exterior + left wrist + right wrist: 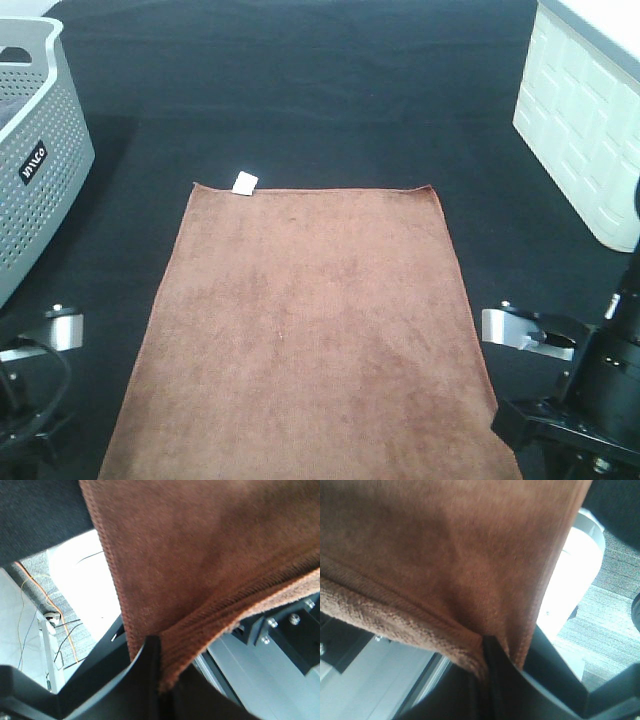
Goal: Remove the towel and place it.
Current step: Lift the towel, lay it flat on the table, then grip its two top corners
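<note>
**A:** On the left of the high view, what stands there?

**B:** A grey perforated basket (pixel 40 165), at the edge of the black table (pixel 300 90) and well apart from the towel (pixel 310 340).

**A:** And the left gripper?

**B:** The high view shows only part of the left arm (pixel 35 400), just beside the towel's near left side. In the left wrist view, the left gripper (pixel 159 672) has its jaws pressed together on the towel's stitched hem, close to a corner. The brown cloth runs straight into the pinch and fills most of that picture.

**A:** Where does the towel itself lie?

**B:** Spread flat down the middle of the table, between the two arms. Its white tag (pixel 245 182) is at the far left corner. The near edge runs out of the high view.

**A:** The right side?

**B:** The right arm (pixel 585 400) sits just beside the towel's near right side. In the right wrist view, the right gripper (pixel 487 667) is likewise clamped on the hem, with the cloth folded over just above the jaws. Farther right and back stands a white bin (pixel 590 120), apart from the towel.
</note>
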You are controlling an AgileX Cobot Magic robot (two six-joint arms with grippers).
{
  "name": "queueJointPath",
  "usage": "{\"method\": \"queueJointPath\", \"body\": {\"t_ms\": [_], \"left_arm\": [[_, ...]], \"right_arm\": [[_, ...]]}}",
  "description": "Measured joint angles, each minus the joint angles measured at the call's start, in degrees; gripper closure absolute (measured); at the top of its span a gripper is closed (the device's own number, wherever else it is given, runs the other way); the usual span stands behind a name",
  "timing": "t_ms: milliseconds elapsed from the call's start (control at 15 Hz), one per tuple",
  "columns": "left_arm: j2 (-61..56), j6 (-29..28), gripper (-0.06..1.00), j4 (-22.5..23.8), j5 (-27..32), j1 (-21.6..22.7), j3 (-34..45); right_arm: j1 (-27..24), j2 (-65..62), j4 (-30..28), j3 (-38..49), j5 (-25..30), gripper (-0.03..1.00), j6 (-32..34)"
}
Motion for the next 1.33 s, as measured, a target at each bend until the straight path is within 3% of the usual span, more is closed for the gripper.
{"method": "queueJointPath", "body": {"t_ms": [133,467,733,867,933,1200,1333], "left_arm": [[1.7,0.0,0.94,0.1,-0.6,-0.9,-0.3],[2.1,0.0,0.94,0.8,-4.8,-8.7,-0.5],[2.2,-0.1,0.94,-0.2,-5.2,-9.3,-0.5],[2.2,-0.2,0.85,-0.3,-5.2,-9.3,-0.5],[2.2,-0.2,0.75,-0.3,-5.4,-9.3,-0.5],[2.2,-0.2,0.29,-3.0,-5.6,-9.3,-0.5],[2.2,-0.1,0.24,-3.6,-5.4,-9.3,-0.5]], "right_arm": [[0.0,1.9,-0.3,-0.5,-1.0,0.97,-0.1],[-0.1,2.6,-3.3,-0.5,-2.2,0.97,-0.6],[-0.4,2.6,-3.0,-0.5,-1.9,0.97,-1.0],[-0.5,2.6,-2.9,-0.5,-1.9,0.90,-1.0],[-0.5,2.6,-2.8,-0.5,-1.9,0.84,-1.0],[-0.6,2.6,-0.1,-0.5,-2.1,0.45,-1.0],[-0.6,2.6,0.2,-0.5,-2.8,0.36,-1.0]]}}
